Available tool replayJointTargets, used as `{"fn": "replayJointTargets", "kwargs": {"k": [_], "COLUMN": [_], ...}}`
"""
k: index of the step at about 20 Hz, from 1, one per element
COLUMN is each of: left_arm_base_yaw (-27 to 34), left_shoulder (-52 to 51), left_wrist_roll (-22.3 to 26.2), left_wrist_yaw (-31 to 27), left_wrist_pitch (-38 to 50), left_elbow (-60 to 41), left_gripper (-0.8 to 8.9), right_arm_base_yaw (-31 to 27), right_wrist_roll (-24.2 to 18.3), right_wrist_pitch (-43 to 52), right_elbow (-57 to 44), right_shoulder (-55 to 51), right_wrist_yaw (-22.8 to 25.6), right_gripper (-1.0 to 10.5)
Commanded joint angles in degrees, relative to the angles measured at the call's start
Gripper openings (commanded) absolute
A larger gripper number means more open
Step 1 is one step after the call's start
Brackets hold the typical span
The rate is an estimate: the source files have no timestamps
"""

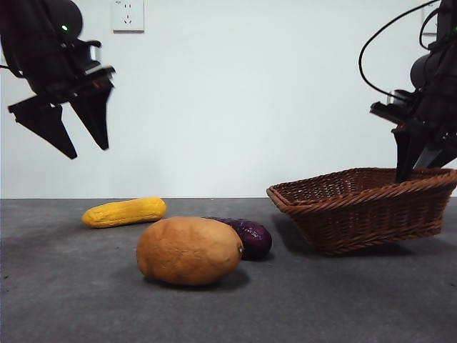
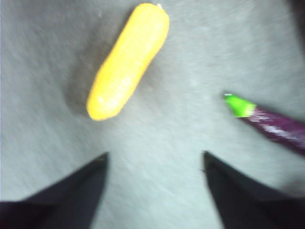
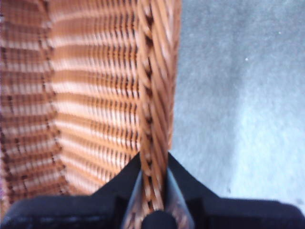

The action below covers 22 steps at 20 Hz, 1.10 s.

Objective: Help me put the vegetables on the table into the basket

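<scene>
The yellow corn cob [image 1: 124, 211] lies on the dark grey table [image 1: 71, 286] at the left. The tan potato [image 1: 189, 250] lies in front, with the purple eggplant [image 1: 250, 236] just behind its right side. My left gripper [image 1: 75, 132] hangs open and empty high above the corn; its wrist view shows the corn [image 2: 128, 62] and the eggplant's green stem end [image 2: 239, 106] beyond the jaws. My right gripper [image 1: 421, 153] is shut on the rim of the brown wicker basket [image 1: 364, 204], which is tilted up on its right side. The wrist view shows the braided rim [image 3: 155, 119] clamped between the jaws.
A white wall stands behind the table, with a socket [image 1: 128, 15] at the upper left. Bare table [image 3: 238, 95] shows beside the basket's outer wall.
</scene>
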Motion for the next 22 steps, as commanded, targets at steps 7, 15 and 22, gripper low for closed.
{"fn": "replayJointTargets", "kwargs": {"k": [7,15,22], "left_arm_base_yaw": [-6.58,-5.81,-5.75], "left_shoulder": [4.61,13.11,23.04], "left_wrist_roll": [8.31,12.63,11.96], "left_wrist_yaw": [-8.59,-10.25,-10.19], "left_wrist_pitch": [16.48,14.49,8.72], "left_elbow": [-0.04,3.76,11.91], "left_gripper": [5.97,5.96,4.41], "right_arm_base_yaw": [0.09,0.68,1.16], "right_wrist_roll": [-3.80,-7.76,-8.83], "right_wrist_pitch": [-2.12,-6.51,-6.80], "right_elbow": [0.61,0.57,0.48], "right_shoulder": [-10.38,-11.85,-11.85], "right_wrist_yaw": [-1.51,-1.99,-2.10], "right_gripper": [-0.2,-0.2,-0.2]}}
